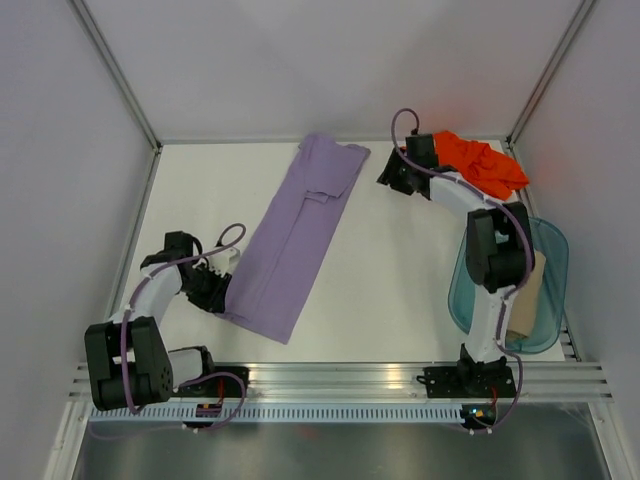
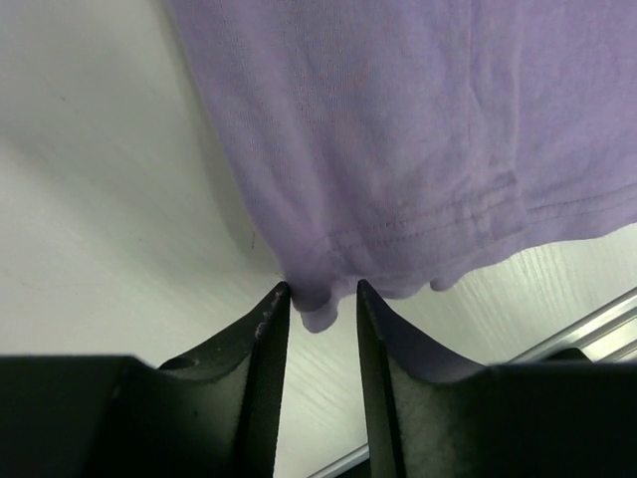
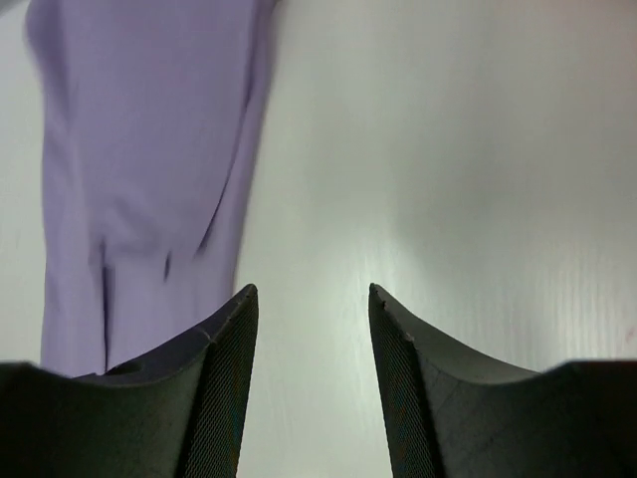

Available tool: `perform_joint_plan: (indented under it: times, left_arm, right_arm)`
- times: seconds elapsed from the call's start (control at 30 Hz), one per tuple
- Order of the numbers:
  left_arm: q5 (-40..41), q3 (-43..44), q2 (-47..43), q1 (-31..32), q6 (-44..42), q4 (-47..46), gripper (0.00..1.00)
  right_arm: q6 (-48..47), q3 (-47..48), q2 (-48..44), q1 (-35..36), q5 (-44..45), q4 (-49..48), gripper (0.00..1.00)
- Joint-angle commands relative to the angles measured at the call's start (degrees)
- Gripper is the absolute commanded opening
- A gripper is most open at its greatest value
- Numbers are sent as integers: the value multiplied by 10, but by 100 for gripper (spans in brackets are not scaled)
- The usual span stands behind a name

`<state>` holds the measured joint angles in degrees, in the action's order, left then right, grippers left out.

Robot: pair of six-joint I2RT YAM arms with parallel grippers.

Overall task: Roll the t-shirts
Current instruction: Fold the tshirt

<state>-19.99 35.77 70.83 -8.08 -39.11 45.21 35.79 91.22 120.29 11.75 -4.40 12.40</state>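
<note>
Lavender t-shirt point(image 1: 295, 235) lying folded, unrolled; left gripper point(image 2: 319, 291) bracketing hem, slightly parted; right gripper point(image 3: 313, 294) hovering open, empty; orange t-shirt point(image 1: 482, 163) waiting.

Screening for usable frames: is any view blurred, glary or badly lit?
Top external: evenly lit, sharp, soft shadows under the arms only. Left wrist: lavender t-shirt hem stitching crisp; left claw fingers dark, little detail. Right wrist: shirt smeared, edges soft; pale glare patch on the table beyond the right claw.
</note>
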Motion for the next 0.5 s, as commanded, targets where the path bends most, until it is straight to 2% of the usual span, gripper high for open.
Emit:
perform_joint_plan:
  times: [0.0,0.07,0.1,0.13,0.2,0.23,0.33,0.47]
  left_arm:
    - [-3,47,-34,-10,-8,39,41]
    - [0,58,-45,-15,11,42,43]
    - [7,62,-56,-16,18,42,43]
    - [11,68,-60,-17,32,42,47]
    - [18,69,-72,-17,48,42,48]
    - [19,69,-77,-18,53,41,49]
    - [27,71,-90,-21,67,39,50]
    - [37,71,-103,-24,78,39,52]
  right_arm:
    - [-167,-136,-167,107,20,-55,55]
    - [-226,-183,-232,204,17,-56,54]
    - [-277,-231,-249,236,5,-69,54]
    - [-303,-253,-264,305,-9,-74,54]
    - [-373,-308,-293,375,-21,-87,54]
    - [-384,-321,-297,443,-18,-94,54]
    - [-419,-333,-276,551,-26,-106,54]
    - [-445,-296,-205,624,-5,-104,53]
